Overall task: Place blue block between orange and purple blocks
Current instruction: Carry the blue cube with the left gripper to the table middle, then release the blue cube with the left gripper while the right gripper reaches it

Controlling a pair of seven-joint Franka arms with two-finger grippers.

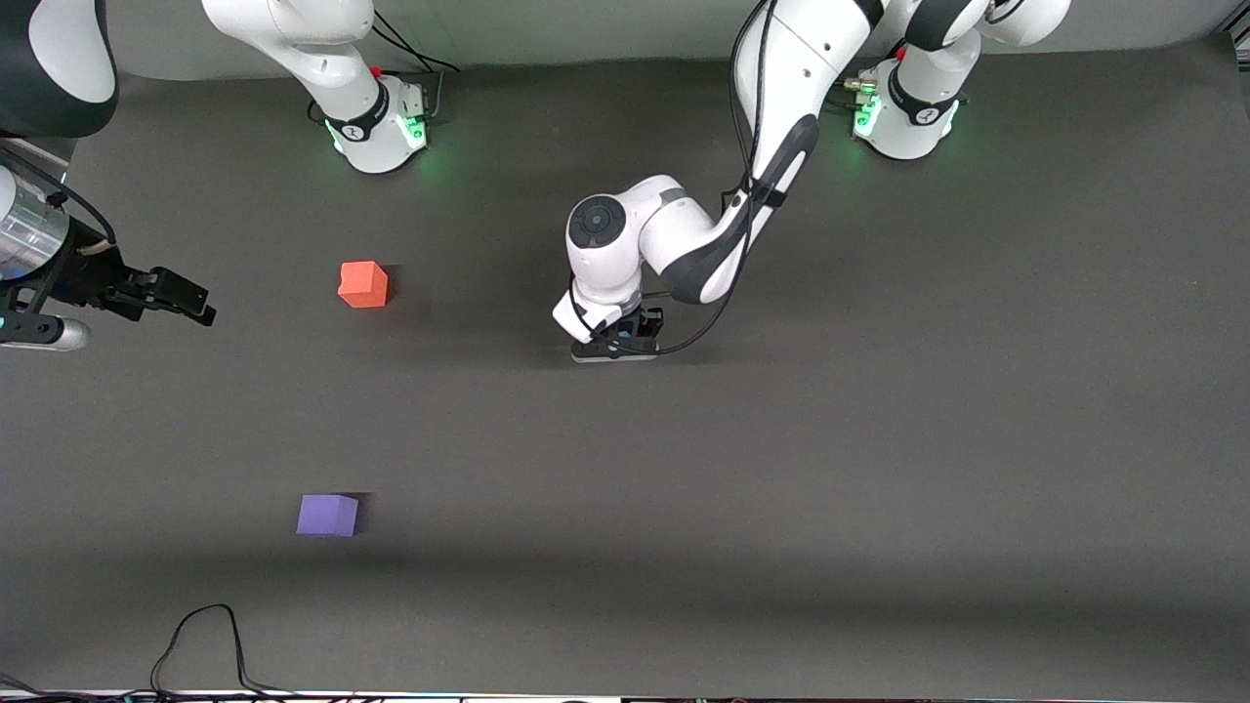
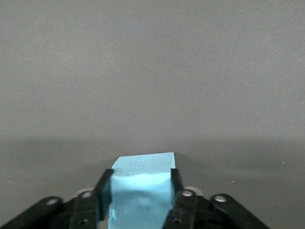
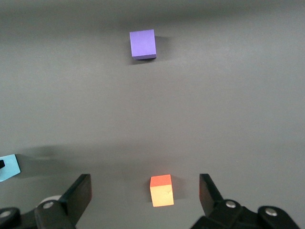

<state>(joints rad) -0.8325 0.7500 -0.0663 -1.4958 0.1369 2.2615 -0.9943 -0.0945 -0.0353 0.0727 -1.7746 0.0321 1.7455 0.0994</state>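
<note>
The blue block (image 2: 143,167) sits between the pads of my left gripper (image 2: 141,185), which is shut on it. In the front view that gripper (image 1: 615,344) is low over the middle of the table and hides the block. The orange block (image 1: 363,284) lies toward the right arm's end of the table. The purple block (image 1: 327,515) lies nearer the front camera than the orange one. My right gripper (image 1: 190,301) is open and empty, up in the air past the orange block at that end. The right wrist view shows the orange block (image 3: 161,191), the purple block (image 3: 143,44) and a corner of the blue block (image 3: 8,168) beyond its gripper (image 3: 145,185).
The table is covered by a dark grey mat (image 1: 879,439). A black cable (image 1: 205,635) loops on the mat near the front edge. The arm bases (image 1: 376,127) (image 1: 908,112) stand along the back edge.
</note>
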